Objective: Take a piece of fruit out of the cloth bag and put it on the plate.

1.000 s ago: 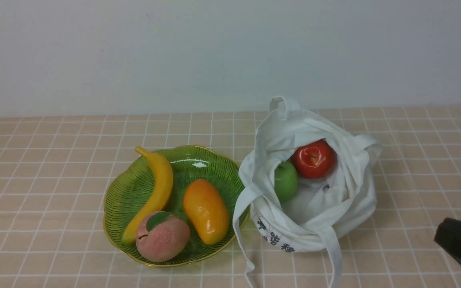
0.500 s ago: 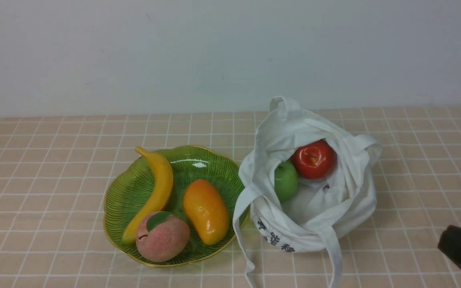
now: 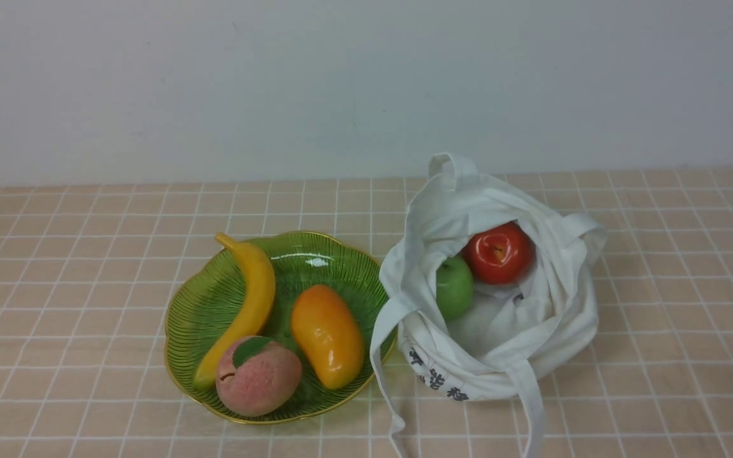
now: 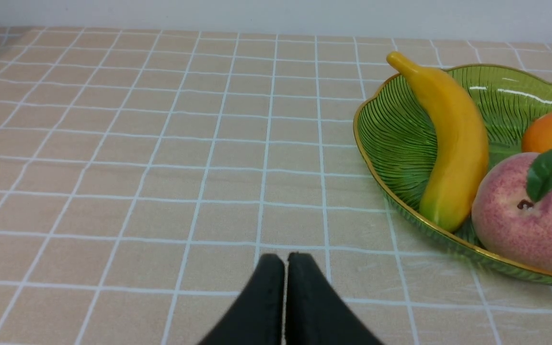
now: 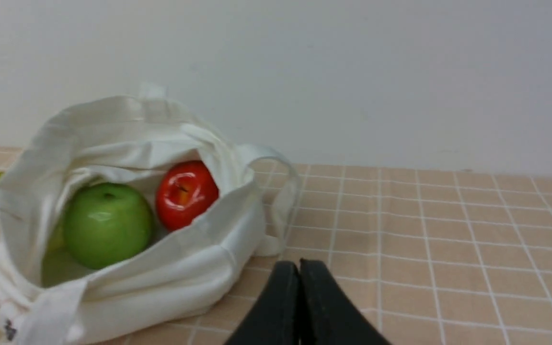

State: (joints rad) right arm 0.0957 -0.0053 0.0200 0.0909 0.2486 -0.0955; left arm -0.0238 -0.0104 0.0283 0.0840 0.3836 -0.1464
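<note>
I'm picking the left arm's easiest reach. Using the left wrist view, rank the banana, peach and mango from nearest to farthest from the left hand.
1. Banana: on the plate's side facing the left hand.
2. Peach: just beyond the banana's lower end.
3. Mango: behind the peach, mostly hidden.

The only writing showing is a row of dark printed characters running along the lower front of the white cloth bag (image 3: 500, 305), near its hanging strap. They look like Chinese characters, but they are lying creased and too small to read. In the right wrist view they are showing only as dark smudges.
</note>
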